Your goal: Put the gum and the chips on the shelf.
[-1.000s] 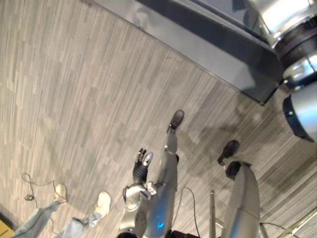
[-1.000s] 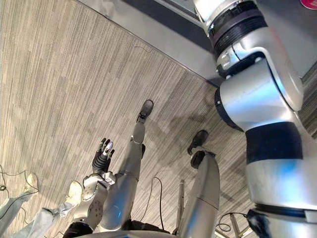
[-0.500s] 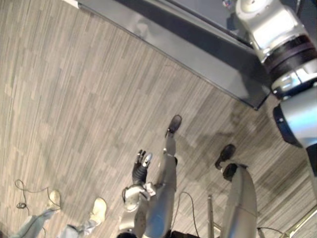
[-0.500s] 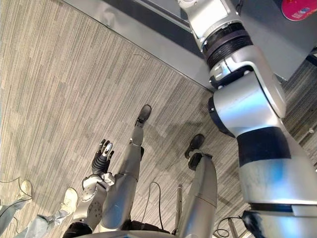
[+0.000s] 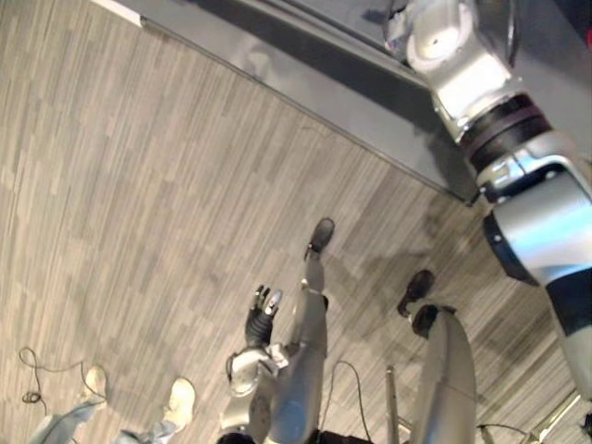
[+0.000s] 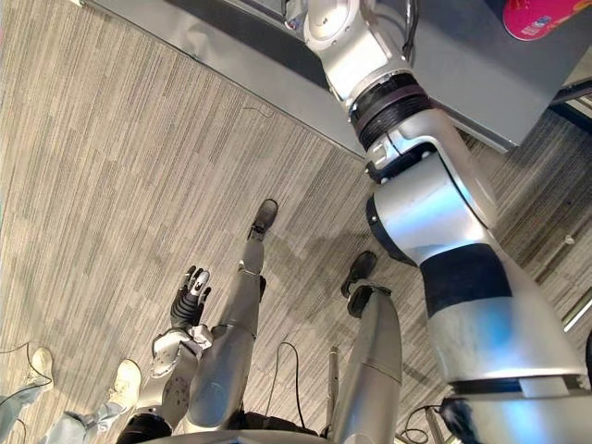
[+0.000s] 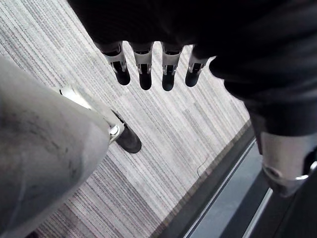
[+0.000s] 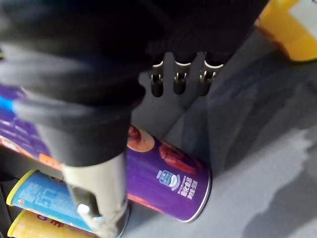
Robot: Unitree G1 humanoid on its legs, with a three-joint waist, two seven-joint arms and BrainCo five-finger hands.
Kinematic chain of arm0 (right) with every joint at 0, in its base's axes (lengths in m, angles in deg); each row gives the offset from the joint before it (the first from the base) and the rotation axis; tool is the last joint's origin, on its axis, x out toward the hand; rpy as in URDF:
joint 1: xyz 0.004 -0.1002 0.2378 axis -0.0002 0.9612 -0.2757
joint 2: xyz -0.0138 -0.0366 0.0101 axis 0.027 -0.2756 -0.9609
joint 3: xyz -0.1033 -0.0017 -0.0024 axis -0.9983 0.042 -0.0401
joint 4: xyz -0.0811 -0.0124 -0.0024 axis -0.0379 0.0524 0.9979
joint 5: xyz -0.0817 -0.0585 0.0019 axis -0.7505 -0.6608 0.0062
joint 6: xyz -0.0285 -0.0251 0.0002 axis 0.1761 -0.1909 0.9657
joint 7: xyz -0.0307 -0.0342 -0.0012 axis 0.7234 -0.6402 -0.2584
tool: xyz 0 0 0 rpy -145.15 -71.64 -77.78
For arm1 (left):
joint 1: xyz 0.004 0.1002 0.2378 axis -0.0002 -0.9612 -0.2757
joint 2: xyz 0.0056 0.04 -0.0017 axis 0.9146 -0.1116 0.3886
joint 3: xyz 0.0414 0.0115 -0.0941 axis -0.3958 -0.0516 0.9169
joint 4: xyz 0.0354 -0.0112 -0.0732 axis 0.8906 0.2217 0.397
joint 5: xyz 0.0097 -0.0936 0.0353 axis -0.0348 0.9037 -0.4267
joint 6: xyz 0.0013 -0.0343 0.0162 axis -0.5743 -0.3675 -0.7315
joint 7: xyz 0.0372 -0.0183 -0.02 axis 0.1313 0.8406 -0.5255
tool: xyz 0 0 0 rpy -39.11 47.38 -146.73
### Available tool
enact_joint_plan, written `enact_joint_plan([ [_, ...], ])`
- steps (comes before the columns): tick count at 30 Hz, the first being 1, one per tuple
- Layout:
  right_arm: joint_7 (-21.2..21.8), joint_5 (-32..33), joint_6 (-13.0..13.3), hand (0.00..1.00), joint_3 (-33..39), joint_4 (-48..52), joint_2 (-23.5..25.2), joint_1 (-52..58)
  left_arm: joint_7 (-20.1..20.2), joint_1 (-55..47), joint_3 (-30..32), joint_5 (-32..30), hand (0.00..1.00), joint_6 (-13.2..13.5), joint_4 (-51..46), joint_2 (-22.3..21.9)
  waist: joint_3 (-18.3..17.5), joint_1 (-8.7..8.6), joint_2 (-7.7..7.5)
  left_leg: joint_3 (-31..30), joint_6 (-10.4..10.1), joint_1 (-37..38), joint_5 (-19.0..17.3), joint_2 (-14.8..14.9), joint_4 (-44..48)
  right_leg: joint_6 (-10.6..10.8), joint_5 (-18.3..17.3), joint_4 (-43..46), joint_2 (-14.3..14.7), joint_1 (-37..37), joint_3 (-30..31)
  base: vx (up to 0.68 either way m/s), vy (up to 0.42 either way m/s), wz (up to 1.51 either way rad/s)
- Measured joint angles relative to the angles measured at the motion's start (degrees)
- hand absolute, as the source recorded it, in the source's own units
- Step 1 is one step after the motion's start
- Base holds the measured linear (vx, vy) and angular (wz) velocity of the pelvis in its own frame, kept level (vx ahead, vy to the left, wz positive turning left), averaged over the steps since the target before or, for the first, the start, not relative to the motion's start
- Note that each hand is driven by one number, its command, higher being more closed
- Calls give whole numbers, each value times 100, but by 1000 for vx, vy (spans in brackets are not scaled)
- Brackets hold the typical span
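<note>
Right robot hand (image 8: 179,79), fingers straight and empty, hovers just beside the chips can (image 8: 171,181), whose long axis slants across them; left robot hand (image 5: 263,311) hangs relaxed, far off.

A chips can (image 8: 168,173) stands upright on the shelf (image 8: 257,148), just past the straight fingers of the right robot hand (image 8: 178,74), and two more cans (image 8: 39,198) stand beside it. The left robot hand (image 6: 191,294) hangs over the floor (image 6: 111,166), with a person's shoes (image 6: 125,379) to its left.
</note>
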Motion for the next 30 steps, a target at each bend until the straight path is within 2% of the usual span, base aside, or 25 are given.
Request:
enact_joint_plan([
  [18,-45,-151,-9,0,257,-80,388,871,-69,145,-33,-16,0,-5,228,1,-13,-32,5,-18,6,252,-13,1,-5,0,-2,-26,4,288,-32,32,-20,1],
  [26,-117,-151,41,0,536,-82,650,1539,-121,142,-165,-32,0,-63,337,-13,-256,-30,-14,-14,16,440,-52,5,-6,12,5,-134,5,527,-58,50,-19,0],
  [30,-122,-81,101,0,1183,-54,970,2131,-120,126,-156,-70,0,-131,376,-17,-486,-40,-101,-6,38,649,-111,21,-3,26,12,-273,18,809,-90,75,-18,-1],
])
